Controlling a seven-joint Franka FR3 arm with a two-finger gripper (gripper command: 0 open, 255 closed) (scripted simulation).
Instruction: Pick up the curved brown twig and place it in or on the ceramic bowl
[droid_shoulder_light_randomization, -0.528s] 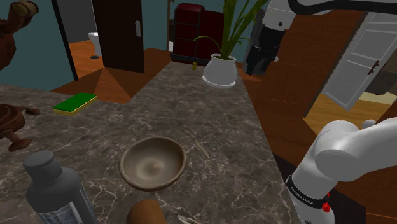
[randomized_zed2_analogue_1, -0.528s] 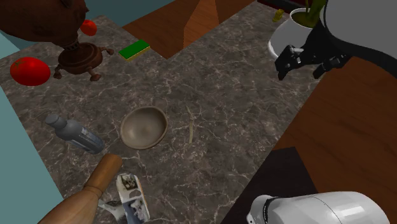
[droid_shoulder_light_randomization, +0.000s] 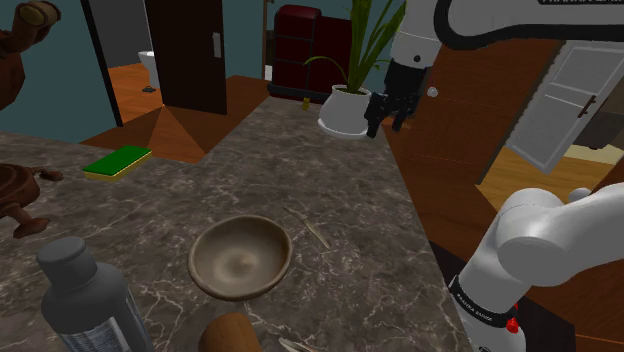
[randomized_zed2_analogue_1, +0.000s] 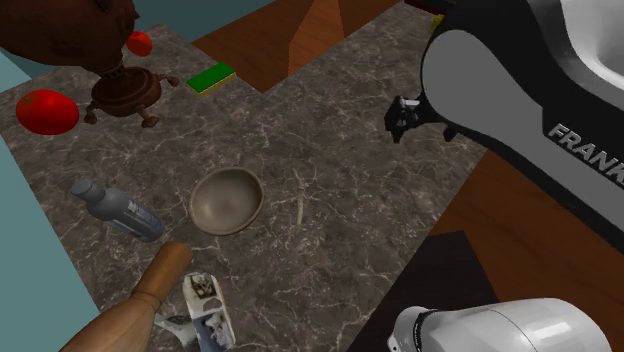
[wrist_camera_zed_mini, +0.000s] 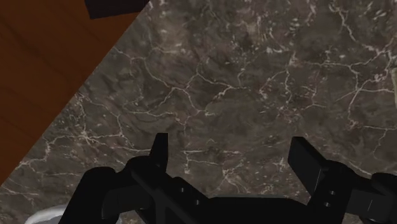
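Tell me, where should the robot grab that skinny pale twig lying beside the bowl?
Probably near its middle, from straight above. The thin, pale tan curved twig lies flat on the dark marbled counter beside the brownish-grey round bowl, so only a top-down pinch across its narrow width looks workable.

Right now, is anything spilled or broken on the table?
Nothing looks spilled or broken. The bowl sits upright and empty, and the twig lies flat beside it on the counter.
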